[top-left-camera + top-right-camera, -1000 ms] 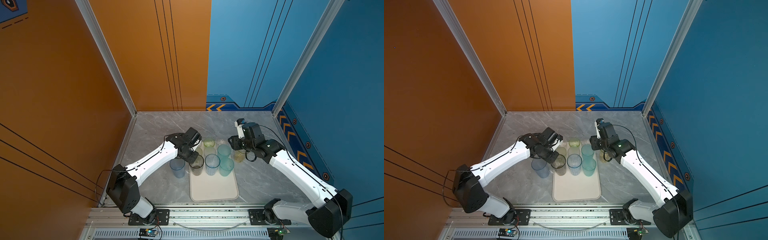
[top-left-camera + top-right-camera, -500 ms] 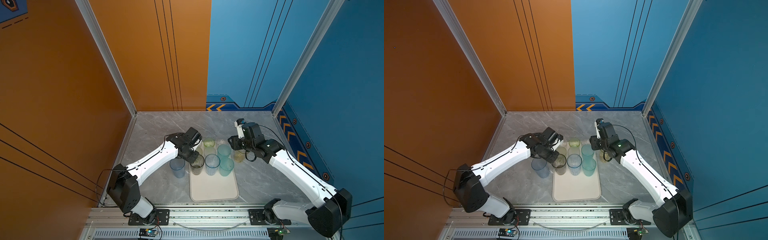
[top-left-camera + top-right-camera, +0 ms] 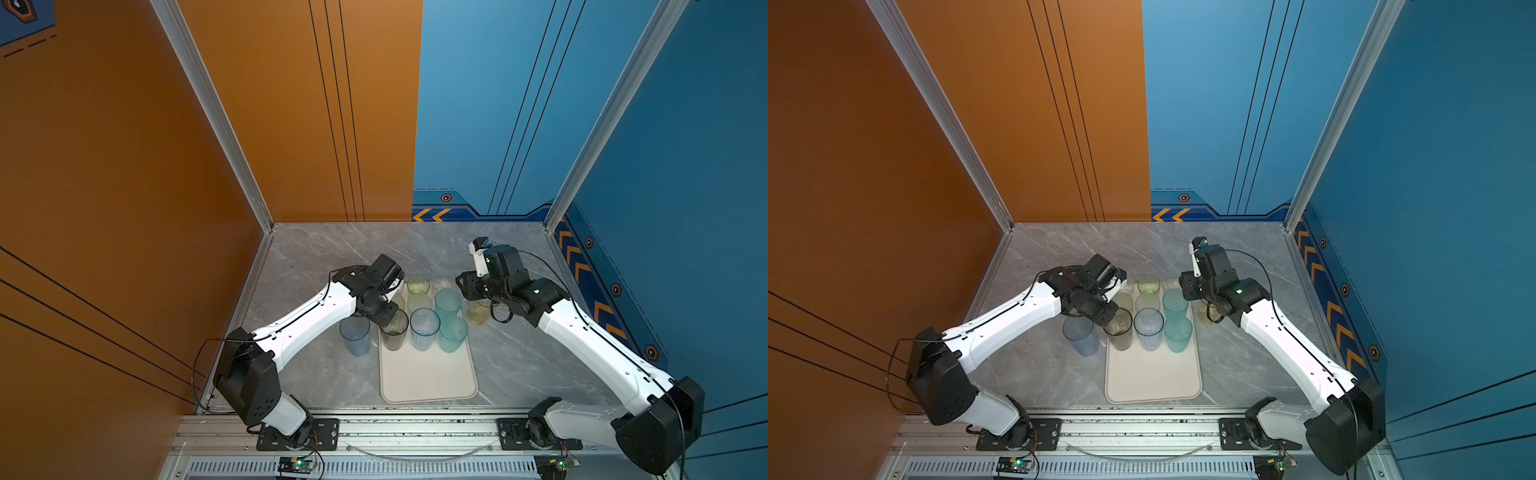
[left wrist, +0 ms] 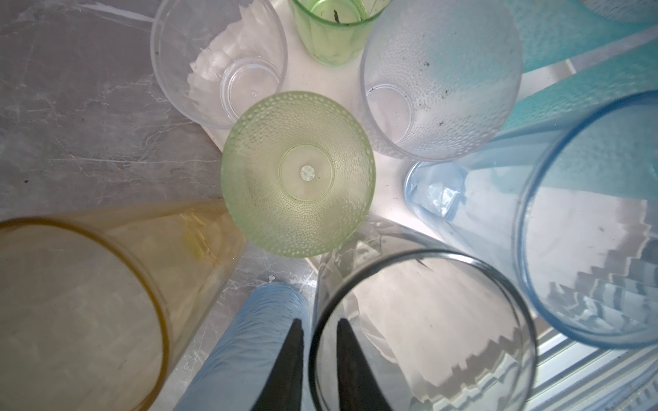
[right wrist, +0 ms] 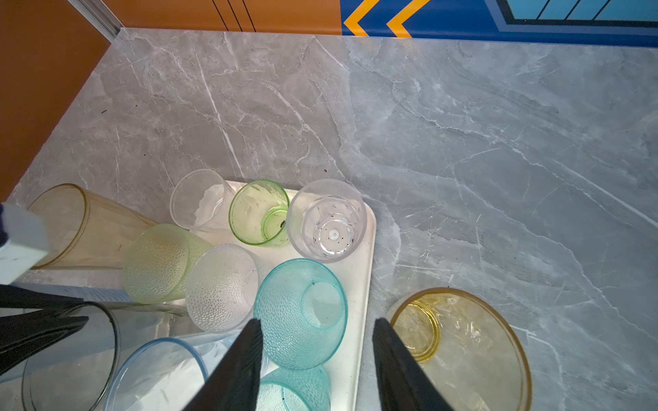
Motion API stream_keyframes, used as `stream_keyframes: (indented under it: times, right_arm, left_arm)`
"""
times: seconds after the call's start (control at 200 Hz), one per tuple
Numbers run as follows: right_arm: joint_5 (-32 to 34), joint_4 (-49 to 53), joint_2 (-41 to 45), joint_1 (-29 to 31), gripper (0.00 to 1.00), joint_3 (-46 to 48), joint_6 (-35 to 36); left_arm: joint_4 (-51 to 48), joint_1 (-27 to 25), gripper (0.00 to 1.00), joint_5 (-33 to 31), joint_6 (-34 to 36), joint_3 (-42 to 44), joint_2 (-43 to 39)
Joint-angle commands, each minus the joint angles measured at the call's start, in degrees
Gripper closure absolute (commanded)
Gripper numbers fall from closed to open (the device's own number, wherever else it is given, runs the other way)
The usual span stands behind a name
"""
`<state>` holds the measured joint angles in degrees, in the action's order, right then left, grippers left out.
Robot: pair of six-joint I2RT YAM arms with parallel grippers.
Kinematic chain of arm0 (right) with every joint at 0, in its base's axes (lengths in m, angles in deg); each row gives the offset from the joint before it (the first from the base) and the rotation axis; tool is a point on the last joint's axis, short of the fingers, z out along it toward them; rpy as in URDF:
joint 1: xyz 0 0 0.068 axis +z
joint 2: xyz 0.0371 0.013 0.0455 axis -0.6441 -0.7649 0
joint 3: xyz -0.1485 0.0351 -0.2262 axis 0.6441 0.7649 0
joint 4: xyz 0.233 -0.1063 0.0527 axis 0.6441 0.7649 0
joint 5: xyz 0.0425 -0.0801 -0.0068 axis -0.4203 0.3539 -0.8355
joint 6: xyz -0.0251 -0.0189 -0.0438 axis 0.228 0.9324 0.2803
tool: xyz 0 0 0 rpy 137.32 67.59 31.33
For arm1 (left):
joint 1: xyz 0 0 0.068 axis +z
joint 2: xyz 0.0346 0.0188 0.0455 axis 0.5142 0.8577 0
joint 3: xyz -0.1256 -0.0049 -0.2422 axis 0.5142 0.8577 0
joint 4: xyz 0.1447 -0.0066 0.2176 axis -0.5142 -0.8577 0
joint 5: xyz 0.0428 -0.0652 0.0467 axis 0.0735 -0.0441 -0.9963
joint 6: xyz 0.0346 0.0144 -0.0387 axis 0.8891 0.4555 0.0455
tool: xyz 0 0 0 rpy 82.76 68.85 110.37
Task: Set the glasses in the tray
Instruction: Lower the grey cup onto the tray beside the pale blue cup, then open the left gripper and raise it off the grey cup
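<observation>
Top views, tray: the flat cream-white rectangular tray (image 3: pixel 428 374) (image 3: pixel 1152 374) lies on the grey marbled surface (image 3: pixel 316 257) between the arms, with glasses crowding its far half.
Top views, glasses: the smoky grey tumbler (image 3: pixel 394 332) stands at the tray's left edge, in a row with the smooth light blue tumbler (image 3: pixel 424 328) and a frosted teal tumbler (image 3: pixel 452 334). The tall ribbed light blue tumbler (image 3: pixel 354 334) and the yellow tumbler (image 3: pixel 478 311) stand off the tray, one on either side.
Top views, grippers: the left gripper (image 3: pixel 388 320) sits over the smoky rim with its fingers hidden by the wrist. The right gripper (image 3: pixel 464 287) hovers near the tray's far right corner.
Left wrist view: the left gripper (image 4: pixel 319 322) straddles the smoky grey tumbler's wall, fingers slightly apart and not pinching it.
Right wrist view: the right gripper (image 5: pixel 318 322) is spread and holds nothing, above the tray's rim. An amber tumbler (image 5: pixel 71 227), largely covered by the left arm from above, stands on the surface.
Against a second ago: arms and glasses sit as before.
</observation>
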<state>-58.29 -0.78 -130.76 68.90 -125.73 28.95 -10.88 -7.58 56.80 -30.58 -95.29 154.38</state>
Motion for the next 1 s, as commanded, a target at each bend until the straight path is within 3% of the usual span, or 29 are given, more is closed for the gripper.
stream_keyframes:
  times: [0.0, 0.15, 0.431, 0.791, 0.991]
  right_arm:
    - [-1.0, 0.9, -0.3, -0.4, 0.51, -1.3, -0.2]
    - [-1.3, 0.8, -0.7, -0.4, 0.5, -1.4, -0.2]
    - [-1.4, 1.1, -1.0, -0.3, 0.51, -1.4, -0.2]
    - [-0.4, 1.9, -2.4, -0.2, 0.5, -1.1, -1.5]
    - [5.7, 6.4, -2.2, 0.3, 0.5, -3.2, -0.1]
  left_arm:
    - [0.2, 0.7, 0.76, -0.4, 0.8, 0.4, -2.0]
    - [0.8, 0.9, 0.7, -0.3, 0.7, 0.4, -3.6]
    - [2.0, 1.1, 0.72, -0.1, 1.1, 0.6, -7.9]
    - [16.9, 2.3, 0.72, -5.5, -1.6, 5.6, -17.8]
    - [24.5, 3.9, 0.71, -8.7, -3.4, 9.2, -22.8]
